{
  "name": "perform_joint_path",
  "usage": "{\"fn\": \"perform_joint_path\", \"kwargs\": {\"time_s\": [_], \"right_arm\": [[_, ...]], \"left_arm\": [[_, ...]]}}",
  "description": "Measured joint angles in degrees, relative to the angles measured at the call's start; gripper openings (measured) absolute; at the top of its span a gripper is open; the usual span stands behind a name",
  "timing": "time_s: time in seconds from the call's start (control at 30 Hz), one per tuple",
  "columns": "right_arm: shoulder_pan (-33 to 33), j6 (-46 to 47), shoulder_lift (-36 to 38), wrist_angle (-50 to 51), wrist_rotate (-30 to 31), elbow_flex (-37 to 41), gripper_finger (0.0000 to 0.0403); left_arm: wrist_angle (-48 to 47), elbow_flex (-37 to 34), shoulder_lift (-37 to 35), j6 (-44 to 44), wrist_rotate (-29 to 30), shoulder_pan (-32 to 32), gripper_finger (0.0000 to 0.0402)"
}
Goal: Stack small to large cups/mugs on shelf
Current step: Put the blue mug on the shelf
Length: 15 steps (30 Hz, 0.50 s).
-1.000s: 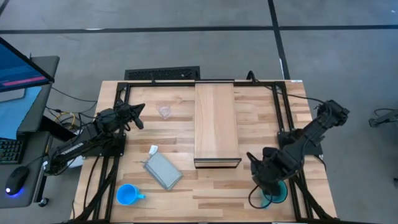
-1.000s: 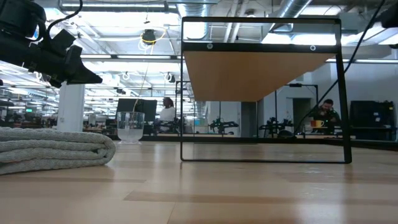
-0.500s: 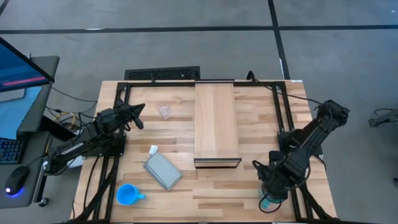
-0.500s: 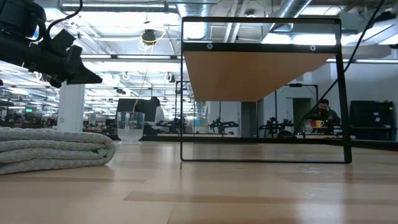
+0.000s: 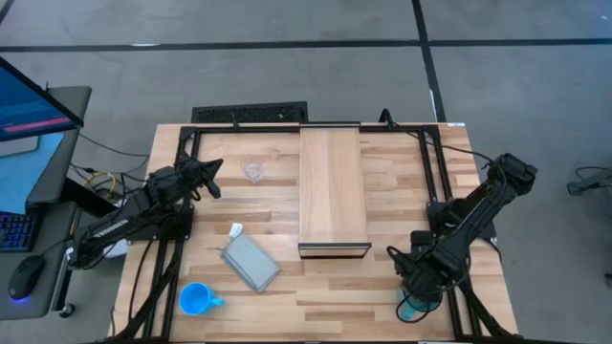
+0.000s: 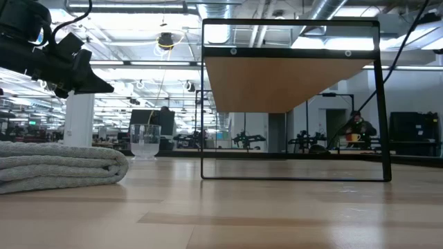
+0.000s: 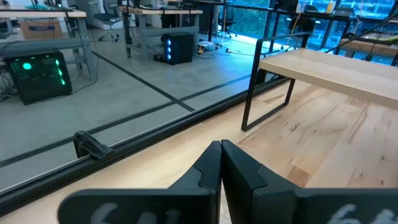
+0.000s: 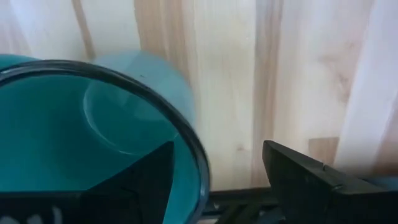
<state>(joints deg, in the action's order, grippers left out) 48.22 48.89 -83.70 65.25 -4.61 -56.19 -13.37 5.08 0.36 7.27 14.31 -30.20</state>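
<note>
The large teal mug (image 8: 74, 130) stands near the table's near right corner, mostly hidden under my right gripper in the high view (image 5: 410, 311). My right gripper (image 8: 219, 149) is open, pointing down. One finger (image 8: 146, 180) is inside the mug and the other (image 8: 305, 177) outside its rim (image 8: 186, 137). The blue mug (image 5: 196, 299) stands at the near left. The clear glass cup (image 5: 252, 171) stands left of the shelf (image 5: 333, 189). My left gripper (image 5: 212, 177) is shut and empty, raised left of the glass cup.
A folded grey towel (image 5: 251, 261) lies between the blue mug and the shelf, with a small white item (image 5: 235, 229) beside it. The shelf stands on thin dark legs (image 6: 203, 104) at the table's middle. A desk with a monitor (image 5: 29, 105) is off the left edge.
My right gripper has moved toward the table's near edge and down over the teal mug, which it now mostly covers in the high view. The mug has stayed in place.
</note>
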Motion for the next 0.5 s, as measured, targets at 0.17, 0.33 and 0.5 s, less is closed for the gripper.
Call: {"fn": "perform_joint_path", "kwargs": {"time_s": [0.17,0.33,0.5], "right_arm": [[-0.8,-1.3,0.0,-2.2,-0.2,1.0,0.0264],[-1.6,-1.4,0.0,-5.4,-3.1,3.3,0.0241],[-2.5,-1.4,0.0,-6.4,-4.3,4.1,0.0182]], "left_arm": [[0.0,0.0,0.0,0.0,0.0,0.0,0.0],[0.0,0.0,0.0,0.0,0.0,0.0,0.0],[0.0,0.0,0.0,0.0,0.0,0.0,0.0]]}}
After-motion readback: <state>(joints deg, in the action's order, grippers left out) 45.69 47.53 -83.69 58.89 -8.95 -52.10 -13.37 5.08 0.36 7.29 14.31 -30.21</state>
